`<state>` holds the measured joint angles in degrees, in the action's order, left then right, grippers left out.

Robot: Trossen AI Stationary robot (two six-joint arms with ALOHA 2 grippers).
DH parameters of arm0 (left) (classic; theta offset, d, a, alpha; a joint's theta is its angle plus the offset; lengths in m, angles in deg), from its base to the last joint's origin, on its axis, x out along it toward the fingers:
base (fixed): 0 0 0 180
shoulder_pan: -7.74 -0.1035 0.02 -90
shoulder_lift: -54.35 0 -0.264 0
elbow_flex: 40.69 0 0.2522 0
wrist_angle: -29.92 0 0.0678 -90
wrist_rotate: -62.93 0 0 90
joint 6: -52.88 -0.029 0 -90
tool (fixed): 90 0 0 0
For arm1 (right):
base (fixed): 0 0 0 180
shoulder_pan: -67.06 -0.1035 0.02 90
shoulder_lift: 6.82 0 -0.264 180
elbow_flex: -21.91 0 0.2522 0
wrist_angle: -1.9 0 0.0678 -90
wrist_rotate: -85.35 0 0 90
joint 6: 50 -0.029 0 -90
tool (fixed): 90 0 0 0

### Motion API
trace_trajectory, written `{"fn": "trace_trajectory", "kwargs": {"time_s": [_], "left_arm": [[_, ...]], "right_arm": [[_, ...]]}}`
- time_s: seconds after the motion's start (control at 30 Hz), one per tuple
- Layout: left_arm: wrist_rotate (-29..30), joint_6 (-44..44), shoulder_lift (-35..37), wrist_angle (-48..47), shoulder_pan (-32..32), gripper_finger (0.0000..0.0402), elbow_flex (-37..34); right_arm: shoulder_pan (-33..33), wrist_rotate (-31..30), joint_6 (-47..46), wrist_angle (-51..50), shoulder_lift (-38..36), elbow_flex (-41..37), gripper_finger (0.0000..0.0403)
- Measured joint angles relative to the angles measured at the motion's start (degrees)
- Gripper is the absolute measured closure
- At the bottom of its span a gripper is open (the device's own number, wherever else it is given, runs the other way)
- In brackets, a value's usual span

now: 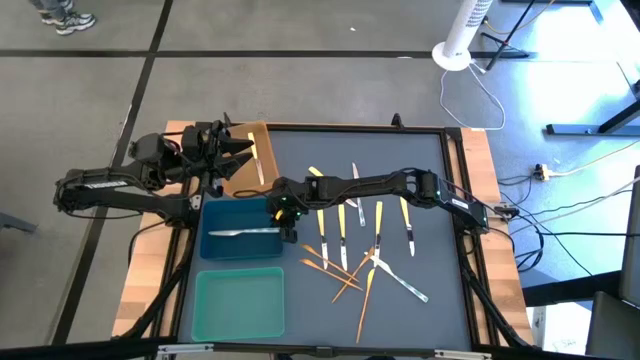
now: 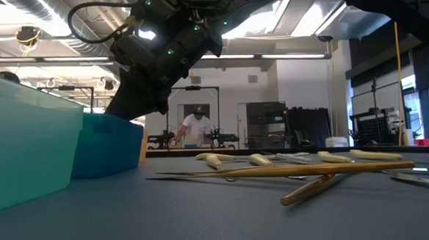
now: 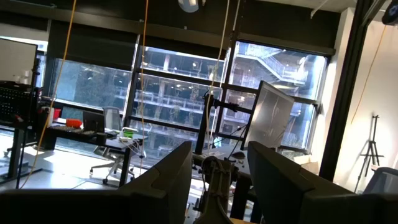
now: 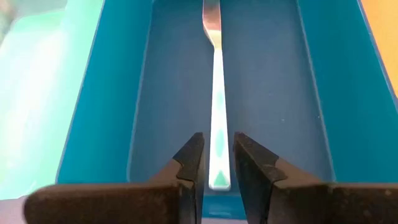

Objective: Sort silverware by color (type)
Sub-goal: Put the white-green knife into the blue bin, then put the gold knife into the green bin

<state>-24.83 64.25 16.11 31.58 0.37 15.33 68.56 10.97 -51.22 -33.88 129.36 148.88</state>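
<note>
A silver-grey knife (image 1: 245,232) lies flat in the blue tray (image 1: 207,215), running lengthwise along its floor (image 4: 216,93). My right gripper (image 1: 287,222) reaches in from the table's right over the tray's right end. It is open by a narrow gap (image 4: 219,155), a finger on either side of the knife's handle end without touching it. My left gripper (image 1: 228,148) waits open over the brown tray (image 1: 262,135), which holds one yellow-handled utensil (image 1: 259,160). Yellow-handled (image 1: 340,215), orange-gold (image 1: 345,282) and silver (image 1: 402,280) utensils lie loose on the dark mat.
The teal tray (image 1: 240,305) sits at the near side of the blue one, close in the low view (image 2: 24,144). Orange-gold sticks (image 2: 291,171) cross each other on the mat. A person (image 2: 196,124) stands far off in the room behind the table.
</note>
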Motion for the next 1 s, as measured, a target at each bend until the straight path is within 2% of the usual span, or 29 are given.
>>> {"fn": "trace_trajectory", "kwargs": {"time_s": [1.0], "left_arm": [[0.0, -0.01, 0.0, 0.0, 0.0, 0.0251, 0.0]], "right_arm": [[-0.01, 0.02, 0.02, -2.56, -0.37, -0.06, 0.0331]]}}
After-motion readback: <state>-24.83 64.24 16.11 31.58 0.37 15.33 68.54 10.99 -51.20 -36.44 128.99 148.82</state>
